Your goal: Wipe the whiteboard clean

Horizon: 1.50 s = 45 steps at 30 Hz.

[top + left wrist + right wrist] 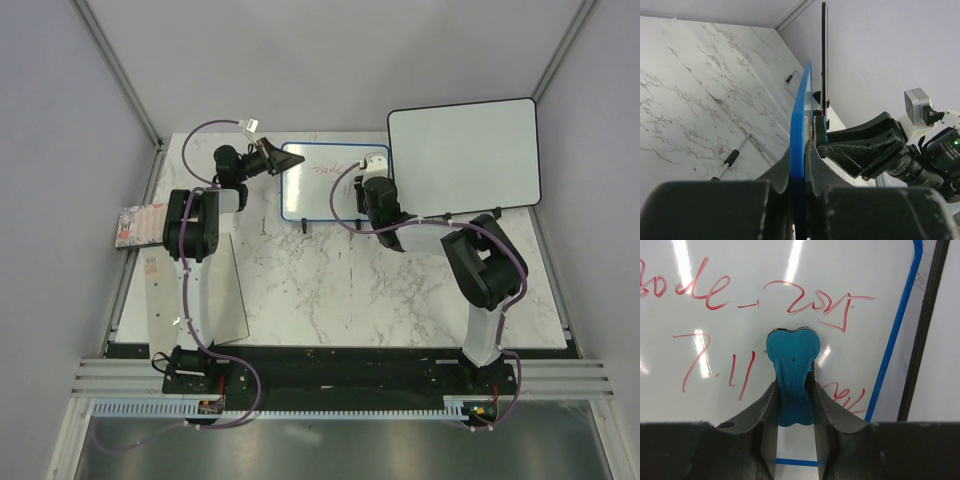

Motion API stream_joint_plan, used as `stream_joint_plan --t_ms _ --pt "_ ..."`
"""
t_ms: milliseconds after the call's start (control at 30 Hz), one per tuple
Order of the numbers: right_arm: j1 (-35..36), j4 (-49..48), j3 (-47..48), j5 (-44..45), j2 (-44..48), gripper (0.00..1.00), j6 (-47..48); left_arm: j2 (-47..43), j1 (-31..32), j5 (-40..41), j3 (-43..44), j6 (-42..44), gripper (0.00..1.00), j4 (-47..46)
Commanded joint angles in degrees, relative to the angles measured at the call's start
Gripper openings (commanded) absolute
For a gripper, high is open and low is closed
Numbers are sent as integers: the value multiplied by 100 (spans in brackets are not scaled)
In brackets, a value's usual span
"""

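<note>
My left end effector (802, 165) is closed tight on the left edge of the small white whiteboard with the thin blue frame (800, 125), bracing it. That whiteboard (335, 185) sits at the far middle of the marble-patterned worktop (330, 290), just beside a larger black-framed whiteboard (465, 155). My right end effector (792, 385) is pinched narrow around a small blue, lobed eraser pad (792, 350). The pad points at the board face amid the red handwriting (705, 290); I cannot tell whether it is touching yet.

I judge the wiping step has barely begun, since every red stroke I can see is whole. Next I need firm contact, then sideways sweeps through the upper line and the marks lower down. The left grip has to hold against that push.
</note>
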State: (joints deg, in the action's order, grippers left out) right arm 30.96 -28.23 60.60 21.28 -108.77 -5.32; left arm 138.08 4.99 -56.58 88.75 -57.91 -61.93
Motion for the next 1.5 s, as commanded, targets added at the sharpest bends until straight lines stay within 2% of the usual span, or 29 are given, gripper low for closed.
stream_joint_plan --t_ms 0,233,567,667,867,1033,1233,1467 --pt "7 -104 470 -211 -293 0 -153 122 -280 173 -183 1186 2 -3" --pt "147 -17 813 -616 -548 0 -154 87 -332 -73 -130 1300 2 216" --pt "998 747 1577 -1003 -996 0 49 -27 -332 -301 -182 1493 2 550" --pt "1087 1038 1833 -609 -1155 0 -74 -62 -341 -257 -253 1502 2 559" --pt "886 1258 1815 779 -1120 0 -363 -106 -420 -266 -350 1345 2 490" --pt "473 1487 1815 1071 -1076 0 -478 -158 -491 -354 -385 1142 2 427" --pt "104 1698 1710 1194 -1093 0 -628 -326 -675 -433 -385 1537 2 972" --pt "50 1812 1639 1195 -1120 0 -479 -282 -728 -521 -332 1502 2 1051"
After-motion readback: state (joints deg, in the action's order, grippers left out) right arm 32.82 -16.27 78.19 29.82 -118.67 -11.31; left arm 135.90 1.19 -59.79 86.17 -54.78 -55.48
